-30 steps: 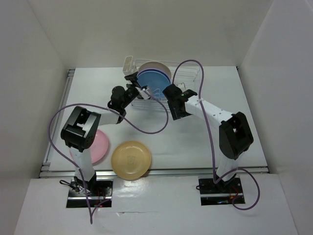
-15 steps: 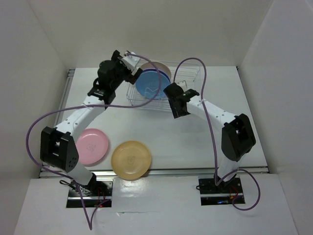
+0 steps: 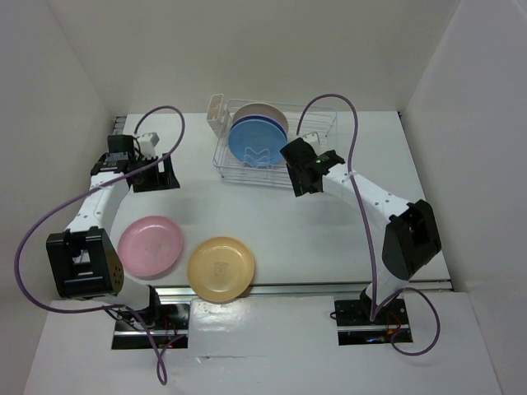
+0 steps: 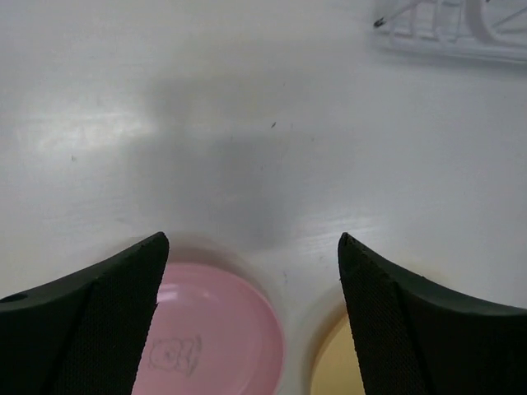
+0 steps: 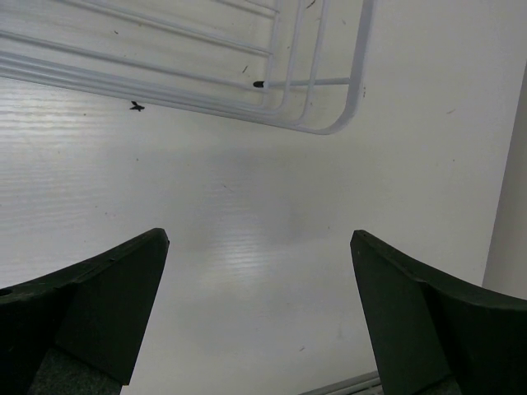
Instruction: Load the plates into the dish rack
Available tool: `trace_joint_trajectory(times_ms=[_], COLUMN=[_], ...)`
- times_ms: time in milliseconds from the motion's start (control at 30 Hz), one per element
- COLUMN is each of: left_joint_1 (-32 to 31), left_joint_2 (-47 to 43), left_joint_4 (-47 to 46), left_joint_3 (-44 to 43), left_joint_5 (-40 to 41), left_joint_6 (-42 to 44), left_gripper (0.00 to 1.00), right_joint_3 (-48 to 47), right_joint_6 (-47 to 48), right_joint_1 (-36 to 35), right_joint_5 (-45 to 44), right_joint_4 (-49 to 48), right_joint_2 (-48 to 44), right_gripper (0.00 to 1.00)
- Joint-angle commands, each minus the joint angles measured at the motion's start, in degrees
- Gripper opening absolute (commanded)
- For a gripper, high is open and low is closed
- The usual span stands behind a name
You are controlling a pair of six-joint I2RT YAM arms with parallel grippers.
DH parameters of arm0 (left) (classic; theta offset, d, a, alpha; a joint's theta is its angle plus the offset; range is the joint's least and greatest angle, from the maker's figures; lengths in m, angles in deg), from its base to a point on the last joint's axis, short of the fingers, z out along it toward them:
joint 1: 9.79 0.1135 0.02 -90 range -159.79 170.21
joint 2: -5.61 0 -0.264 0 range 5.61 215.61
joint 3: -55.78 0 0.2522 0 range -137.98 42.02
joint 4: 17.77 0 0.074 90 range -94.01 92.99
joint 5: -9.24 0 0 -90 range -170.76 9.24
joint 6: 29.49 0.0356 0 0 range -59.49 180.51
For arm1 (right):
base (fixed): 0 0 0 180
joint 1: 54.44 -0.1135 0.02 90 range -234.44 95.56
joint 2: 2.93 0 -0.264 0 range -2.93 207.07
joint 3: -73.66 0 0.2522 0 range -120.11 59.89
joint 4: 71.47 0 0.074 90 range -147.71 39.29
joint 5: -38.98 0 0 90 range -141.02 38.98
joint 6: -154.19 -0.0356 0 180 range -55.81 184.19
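Observation:
The white wire dish rack (image 3: 317, 132) stands at the back centre. A cream plate (image 3: 270, 112) and a light blue plate (image 3: 257, 141) stand upright in it, with a thin purple edge (image 3: 282, 130) between them. The pink plate (image 3: 151, 245) and the yellow-orange plate (image 3: 221, 268) lie flat near the front left. My left gripper (image 3: 155, 177) is open and empty, left of the rack and above the table behind the pink plate (image 4: 210, 337). My right gripper (image 3: 305, 183) is open and empty, just in front of the rack's near right part (image 5: 313, 90).
A small white cutlery holder (image 3: 216, 109) sits at the rack's back left corner. White walls close in the table on three sides. A metal rail (image 3: 272, 288) runs along the front edge. The yellow-orange plate's edge (image 4: 333, 374) shows beside the pink one.
My left arm has swung away from the rack's left side, out to the left and toward the front, with its gripper empty. The right arm has barely shifted.

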Motion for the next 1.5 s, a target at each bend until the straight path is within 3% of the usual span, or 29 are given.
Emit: trace_joint_trajectory(times_ms=[0,133,233,367,433,533,833,1033,1133,1267,1300,1467], left_joint_1=[1.94,5.10,5.64,5.02,5.02,5.72,6.25,6.78,6.78,6.78,6.78,7.39], left_joint_2=[-3.91,-2.86,-1.64,1.08,2.93,7.40,12.95,19.72,21.74,22.89,23.41,25.44], left_joint_4=[8.05,16.05,18.86,19.40,20.98,20.98,14.65,10.54,8.15,5.78,5.78,6.30], left_joint_3=[2.00,1.40,2.80,3.33,3.33,4.03,6.49,4.56,4.56,2.98,1.41,-1.93], left_joint_5=[0.47,14.23,23.83,45.51,47.68,44.09,28.63,23.70,21.67,17.19,17.79,18.42], left_joint_6=[-5.30,-9.78,-14.35,-19.98,-23.31,-23.94,-15.33,-13.75,-12.61,-11.28,-11.28,-11.28], left_gripper=[0.91,0.99,0.97,0.94,0.96,0.97,0.98,0.96,0.91,0.57,0.53,0.53], right_joint_3=[0.56,1.09,1.09,2.32,2.84,3.38,5.66,6.19,6.19,6.19,6.19,6.19], right_joint_6=[0.39,0.39,0.39,0.39,0.39,0.39,0.39,0.39,0.39,0.39,0.39,-0.13], right_joint_1=[-0.46,-0.46,-0.46,-0.46,-0.46,-0.46,-0.46,-0.46,-0.46,0.07,0.07,0.07], right_joint_5=[0.52,1.05,1.57,2.28,2.89,2.90,1.84,1.14,0.61,0.00,0.00,0.00], right_joint_4=[-3.47,-3.47,-4.00,-4.53,-5.05,-5.58,-6.11,-6.11,-6.11,-6.11,-6.11,-6.11], right_joint_2=[-4.05,-4.59,-5.81,-6.96,-7.75,-8.89,-9.95,-9.95,-9.95,-9.95,-9.95,-9.42], right_gripper=[1.00,1.00,1.00,1.00,1.00,1.00,1.00,1.00,1.00,1.00,1.00,1.00])
